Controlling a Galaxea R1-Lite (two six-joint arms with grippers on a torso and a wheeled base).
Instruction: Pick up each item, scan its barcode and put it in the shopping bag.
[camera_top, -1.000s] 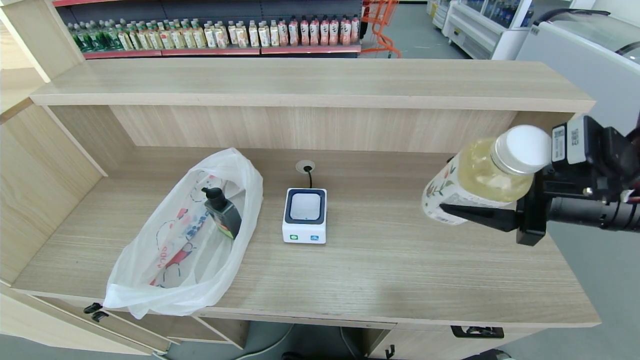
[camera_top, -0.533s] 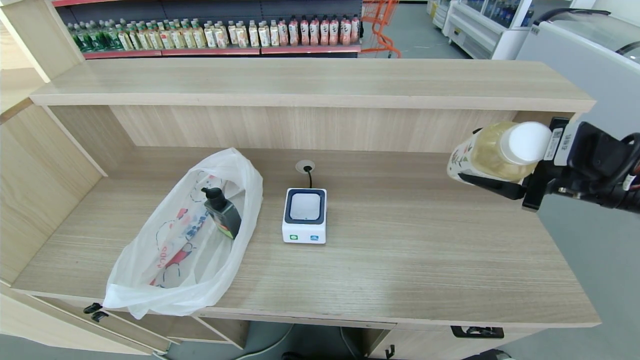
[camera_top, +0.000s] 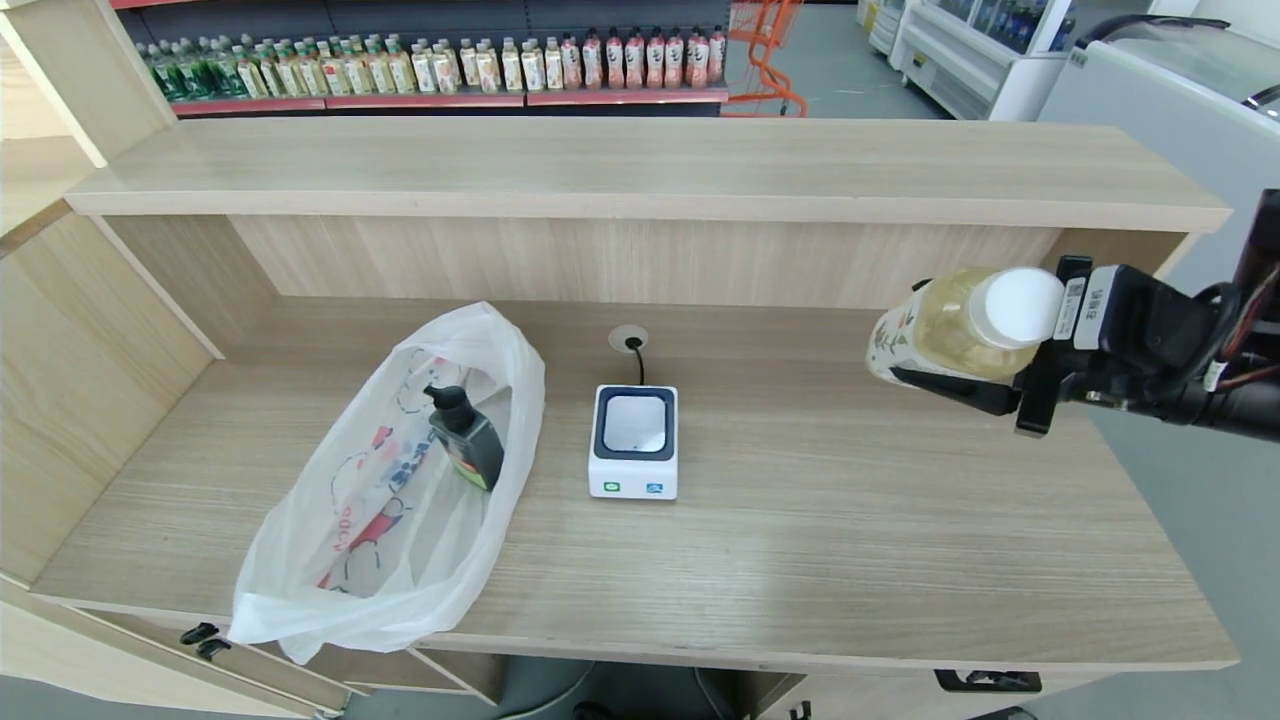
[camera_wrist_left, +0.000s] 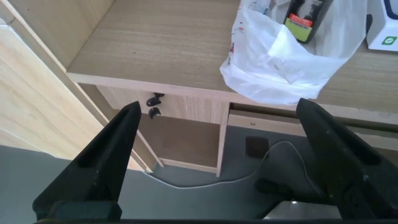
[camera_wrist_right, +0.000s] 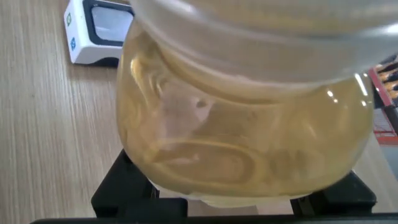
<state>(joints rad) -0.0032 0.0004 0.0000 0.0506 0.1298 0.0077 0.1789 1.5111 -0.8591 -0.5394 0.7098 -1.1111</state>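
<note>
- A long light-wood shop counter (camera_top: 800, 540) carries everything.
- A thin, white, see-through plastic shopping bag (camera_top: 330, 580) lies open on the left part of the counter, its near end hanging over the front edge.
- The left tool (camera_wrist_left: 217, 168) hangs low in front of the counter, near that end of the bag. Its two dark fingers are spread wide and hold nothing.
- The right tool (camera_top: 925, 340) is clamped on a clear plastic drink bottle (camera_top: 960, 330) with pale yellow liquid, a white cap and a flowered label. The bottle is tipped on its side in the air over the right end of the counter.
- A small white square barcode scanner (camera_top: 634, 440) with a dark-framed window sits mid-counter, just beside the bag and well apart from the held bottle.
- A dark bottle with a black pump top (camera_top: 468, 440) lies inside the bag, so one item looks finished.
- Judged from this, the drink bottle is picked up but not yet scanned. Scanning and bagging are left.
</note>
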